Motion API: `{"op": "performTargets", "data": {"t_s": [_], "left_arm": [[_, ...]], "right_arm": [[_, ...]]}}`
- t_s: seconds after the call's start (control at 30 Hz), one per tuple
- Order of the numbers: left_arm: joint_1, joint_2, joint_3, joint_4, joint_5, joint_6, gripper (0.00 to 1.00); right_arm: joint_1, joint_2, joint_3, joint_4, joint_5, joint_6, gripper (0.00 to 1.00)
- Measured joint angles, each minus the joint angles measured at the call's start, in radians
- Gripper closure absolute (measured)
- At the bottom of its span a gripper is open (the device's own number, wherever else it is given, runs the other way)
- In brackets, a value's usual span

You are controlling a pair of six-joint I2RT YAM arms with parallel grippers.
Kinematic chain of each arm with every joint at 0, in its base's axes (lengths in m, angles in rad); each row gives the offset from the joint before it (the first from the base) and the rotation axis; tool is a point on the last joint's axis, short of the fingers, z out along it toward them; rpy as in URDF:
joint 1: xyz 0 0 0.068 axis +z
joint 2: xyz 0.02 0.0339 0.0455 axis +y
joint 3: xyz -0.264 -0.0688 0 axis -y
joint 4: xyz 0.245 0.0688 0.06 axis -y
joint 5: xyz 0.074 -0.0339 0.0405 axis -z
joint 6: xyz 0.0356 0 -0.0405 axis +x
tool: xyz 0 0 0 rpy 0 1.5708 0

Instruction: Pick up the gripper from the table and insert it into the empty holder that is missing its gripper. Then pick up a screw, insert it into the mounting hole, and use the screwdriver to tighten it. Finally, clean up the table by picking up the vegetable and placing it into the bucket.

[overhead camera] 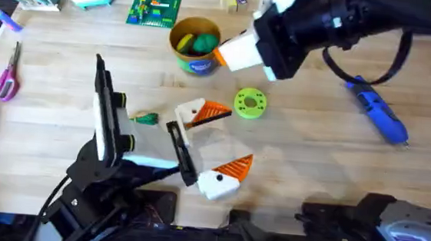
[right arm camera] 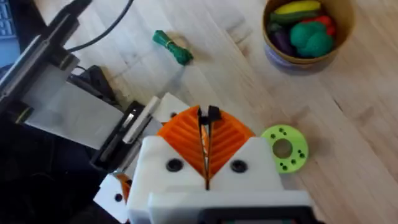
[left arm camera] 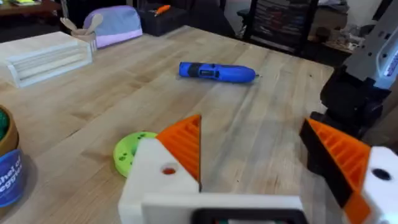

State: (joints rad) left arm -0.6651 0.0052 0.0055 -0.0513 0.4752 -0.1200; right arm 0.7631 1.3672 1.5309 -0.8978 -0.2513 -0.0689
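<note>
Ribbed orange gripper (overhead camera: 215,111) — wedge-shaped — seated on off-white holder (overhead camera: 189,111).

the short round tan-yellow tub (left arm camera: 7,163) is cut off at the left wrist picture's edge, its blue label only partly readable. overhead, the right arm's white-and-orange gripper (overhead camera: 232,54) shows large and blurred, covering part of the wooden bench (overhead camera: 322,136) near its far edge.

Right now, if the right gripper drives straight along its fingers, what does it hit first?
The right gripper probably meets bare table first, on the wood between the dark-green vegetable and the lime-green disc. The left gripper sits close beside that line. Depth is unclear, so it might clip that instead.
</note>
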Motion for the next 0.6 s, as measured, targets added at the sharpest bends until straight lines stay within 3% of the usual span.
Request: {"op": "performTargets", "data": {"t_s": [0.3,0.6], "left_arm": [[0.0,0.0,0.0,0.0,0.0,0.0,0.008],[0.0,0.0,0.0,0.0,0.0,0.0,0.008]], "right_arm": [[0.101,0.071,0.013,-0.002,-0.005,0.033,0.995],[0.117,0.086,0.013,0.0,-0.03,0.04,0.995]]}}
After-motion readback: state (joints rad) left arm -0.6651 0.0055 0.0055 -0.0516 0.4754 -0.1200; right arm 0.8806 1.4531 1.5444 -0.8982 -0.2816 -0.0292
